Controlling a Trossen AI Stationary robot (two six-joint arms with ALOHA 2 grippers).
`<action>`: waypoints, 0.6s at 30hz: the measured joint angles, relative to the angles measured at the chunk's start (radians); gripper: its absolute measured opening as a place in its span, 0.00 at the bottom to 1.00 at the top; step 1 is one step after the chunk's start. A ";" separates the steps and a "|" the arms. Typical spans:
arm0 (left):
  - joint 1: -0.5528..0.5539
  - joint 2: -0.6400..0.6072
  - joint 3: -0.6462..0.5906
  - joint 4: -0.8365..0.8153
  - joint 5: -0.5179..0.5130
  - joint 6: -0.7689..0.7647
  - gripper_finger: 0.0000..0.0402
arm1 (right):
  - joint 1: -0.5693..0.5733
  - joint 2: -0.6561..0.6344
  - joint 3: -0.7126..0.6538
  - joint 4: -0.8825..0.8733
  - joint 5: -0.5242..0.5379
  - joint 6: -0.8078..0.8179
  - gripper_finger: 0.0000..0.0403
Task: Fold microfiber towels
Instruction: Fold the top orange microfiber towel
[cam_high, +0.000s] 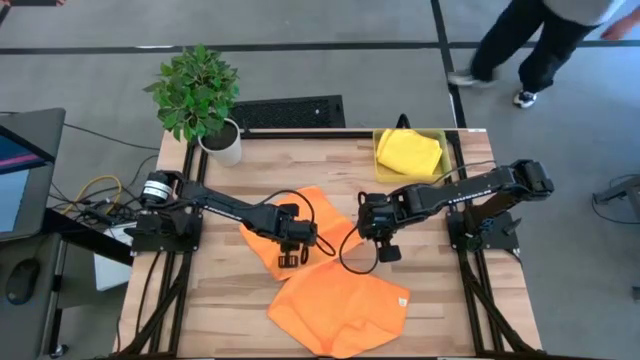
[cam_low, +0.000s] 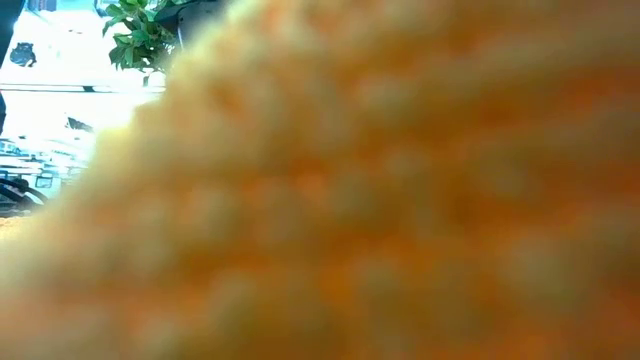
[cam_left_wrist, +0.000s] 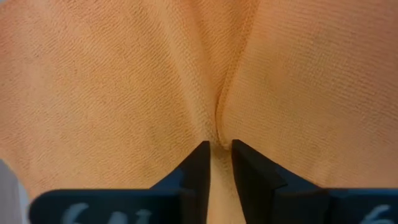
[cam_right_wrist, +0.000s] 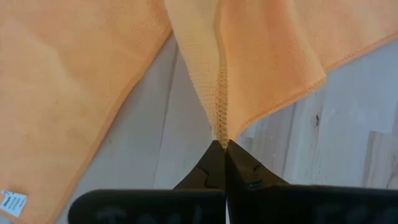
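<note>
Mid-table in the high view: one orange towel (cam_high: 300, 225) spread between both arms, nowhere near folded yet. Right gripper (cam_high: 372, 232) clamped tight on a stitched hem of that cloth (cam_right_wrist: 219, 106), fabric pinched to a ridge between closed fingers in its wrist view. Left gripper (cam_high: 291, 247) down on the same towel's 7 o'clock side, fingers (cam_left_wrist: 198, 167) narrow with a pleat of orange (cam_left_wrist: 217, 121) bunched at the tips; gripped or only nudged, hard to tell from here. Second orange towel (cam_high: 342, 308) lying loosely crumpled toward 6 o'clock on the table (cam_high: 460, 320), tag at its edge, untouched and unfolded by the look of it. Yellow towel (cam_high: 408, 152) sitting in the bin (cam_high: 443, 137) at 1 o'clock, roughly folded, probably the one finished piece. No pink towel in sight. Low view smothered by orange cloth against the lens. Judged progress: early, perhaps one done, one in hand, at least one waiting.
</note>
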 joint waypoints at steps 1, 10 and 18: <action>0.000 0.000 0.000 0.000 0.002 0.000 0.12 | 0.000 0.000 0.000 -0.001 0.000 0.000 0.02; -0.001 0.000 0.016 -0.022 0.011 -0.005 0.01 | 0.000 0.000 0.000 -0.002 0.000 0.000 0.02; -0.002 0.000 0.084 -0.097 0.016 -0.004 0.00 | 0.000 0.000 0.000 -0.003 -0.001 0.000 0.02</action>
